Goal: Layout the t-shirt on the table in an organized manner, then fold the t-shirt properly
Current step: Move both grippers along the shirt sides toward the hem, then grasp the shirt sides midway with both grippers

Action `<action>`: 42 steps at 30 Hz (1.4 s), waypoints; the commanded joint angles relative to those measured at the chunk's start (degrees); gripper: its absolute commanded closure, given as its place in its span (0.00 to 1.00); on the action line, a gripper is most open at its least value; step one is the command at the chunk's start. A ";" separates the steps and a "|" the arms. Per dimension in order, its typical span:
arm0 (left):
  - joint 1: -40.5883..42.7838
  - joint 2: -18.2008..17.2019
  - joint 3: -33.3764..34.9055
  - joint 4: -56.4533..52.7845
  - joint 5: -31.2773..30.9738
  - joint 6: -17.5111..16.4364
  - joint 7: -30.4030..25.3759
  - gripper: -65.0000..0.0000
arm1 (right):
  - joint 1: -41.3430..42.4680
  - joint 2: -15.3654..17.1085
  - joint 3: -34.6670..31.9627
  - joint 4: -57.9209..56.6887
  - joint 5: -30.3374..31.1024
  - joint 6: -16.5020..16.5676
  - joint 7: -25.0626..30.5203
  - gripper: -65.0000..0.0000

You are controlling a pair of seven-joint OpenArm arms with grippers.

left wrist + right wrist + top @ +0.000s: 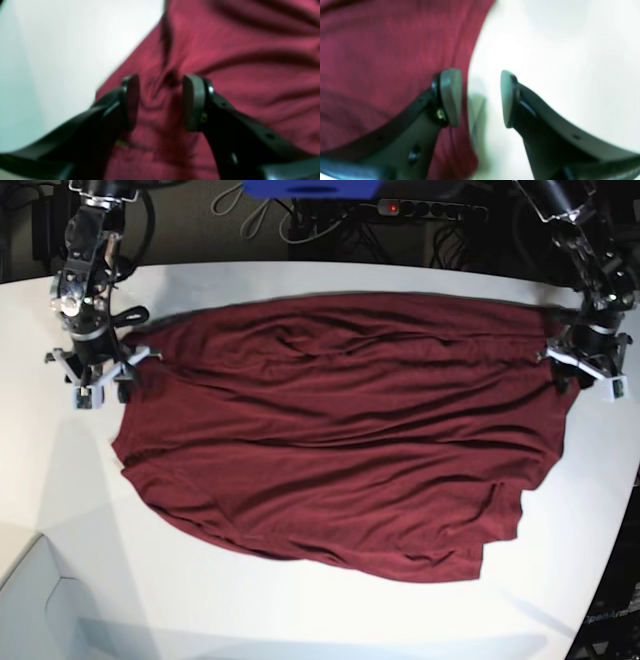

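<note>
The maroon t-shirt point(340, 430) lies spread and wrinkled across the white table point(300, 610). At the shirt's right edge in the base view, my left gripper point(585, 375) hovers just above the cloth. In the left wrist view this gripper point(162, 102) is open, with puckered t-shirt point(250, 62) fabric showing in the gap between its pads. My right gripper point(98, 385) stands at the shirt's left edge in the base view. Seen from the right wrist, it point(478, 98) is open, one pad over the t-shirt point(382, 62) hem and the other over bare table point(557, 50).
Behind the table's far edge lie a power strip point(430, 210), cables and a blue object point(310, 188). The table's curved edge point(615, 560) runs down the right side. A pale box shape point(40, 600) sits at the lower left corner.
</note>
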 commanded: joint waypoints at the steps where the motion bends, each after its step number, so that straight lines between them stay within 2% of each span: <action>1: -1.93 -0.49 -0.21 3.50 -1.05 -0.29 -2.13 0.58 | 0.86 0.57 0.21 1.85 0.56 -0.11 1.68 0.60; 6: -4.04 1.36 0.05 10.01 -1.05 -0.29 -2.13 0.58 | 3.50 0.57 0.12 3.25 0.56 -0.11 1.42 0.60; 11: -11.96 2.68 0.32 5.88 -0.61 -0.02 -2.13 0.58 | 7.81 0.93 -2.16 0.00 0.56 -0.11 1.24 0.60; 14: -18.02 2.94 3.75 0.25 -0.52 0.33 -2.13 0.58 | 9.57 3.04 -5.15 -2.20 0.47 -0.11 1.15 0.60; 21: -29.98 2.06 16.67 -19.44 -0.44 0.50 -2.57 0.58 | 15.02 4.27 -10.43 -8.00 0.47 -0.11 1.15 0.60; 25: -35.96 1.19 19.57 -31.22 -0.44 0.50 -3.01 0.58 | 17.48 4.53 -12.18 -10.37 0.47 -0.11 1.15 0.60; 27: -37.89 0.22 19.75 -36.76 -0.44 0.50 -6.35 0.58 | 19.24 4.53 -12.18 -12.04 0.47 -0.11 1.15 0.60; 32: -41.50 -1.45 19.83 -49.95 -0.44 0.50 -19.09 0.58 | 21.87 4.62 -12.18 -16.17 0.47 -0.11 1.24 0.60; 38: -44.31 -4.44 19.92 -63.57 -0.44 0.68 -30.35 0.58 | 21.70 5.32 -12.18 -17.49 0.47 -0.11 1.59 0.60; 39: -44.31 -5.14 20.36 -65.07 -0.44 1.82 -32.63 0.57 | 21.52 5.32 -12.18 -17.49 0.47 -0.11 1.59 0.60; 42: -44.13 -7.78 24.67 -67.36 -0.44 9.03 -38.35 0.57 | 20.91 6.55 -12.10 -17.58 0.47 -0.11 1.24 0.60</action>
